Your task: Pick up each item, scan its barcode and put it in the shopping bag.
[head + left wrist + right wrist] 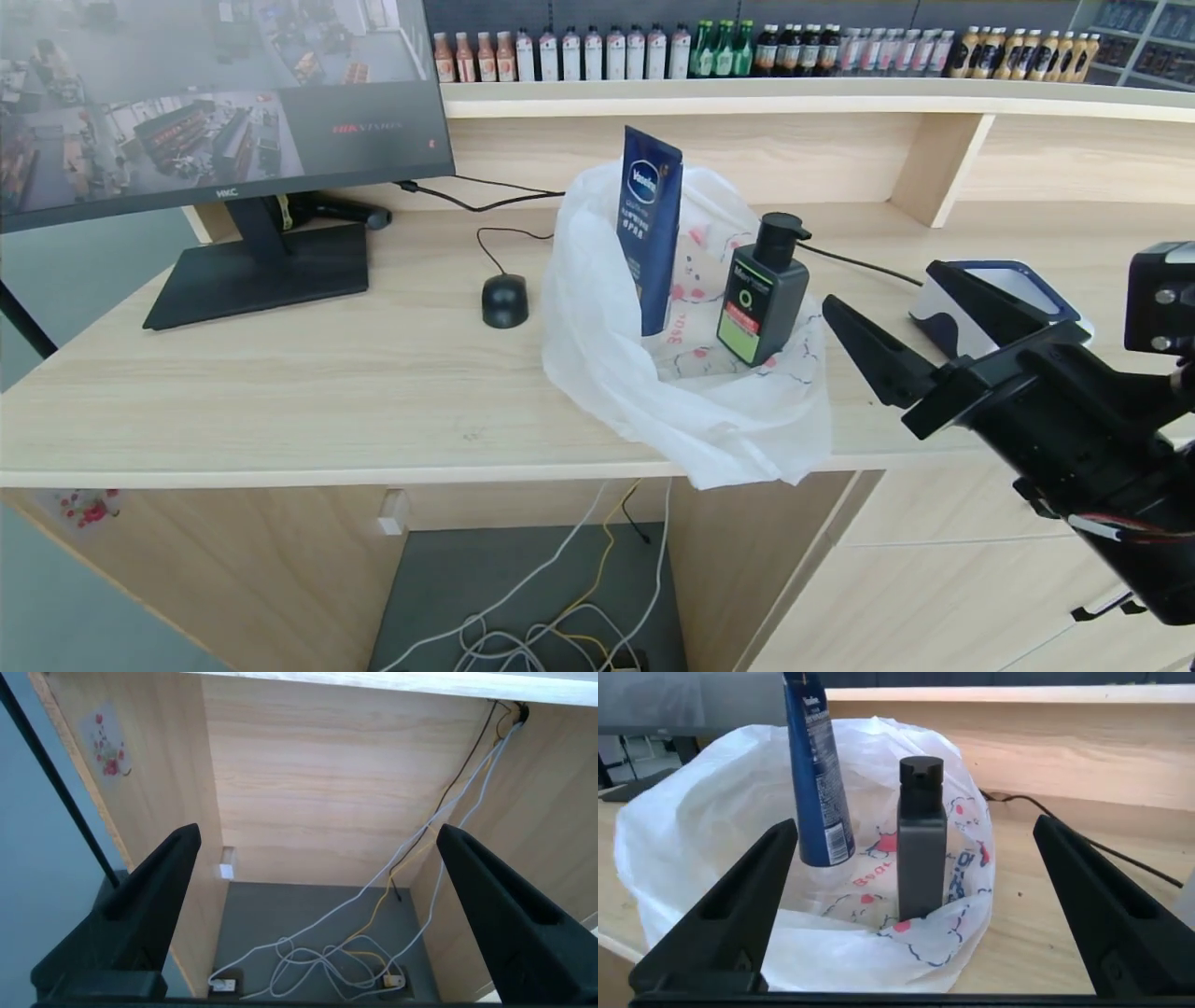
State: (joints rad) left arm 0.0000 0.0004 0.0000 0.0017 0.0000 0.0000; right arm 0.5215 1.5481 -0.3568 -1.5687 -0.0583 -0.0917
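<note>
Looking down from the head view, the blue tube (649,243) and the pump bottle (761,299) stand upright inside the shopping bag (653,411) on the worktop (280,392). The right pincer (879,287) hangs just beside the bag, fingers apart and empty, near the scanner (1004,299). From the left wrist view the left pincer (318,835) is likewise spread and empty, low down facing the cables (327,952) under the worktop, and the right wrist view agrees, so I judge both items bagged (whether each was scanned cannot be told) and the task at or near its end
</note>
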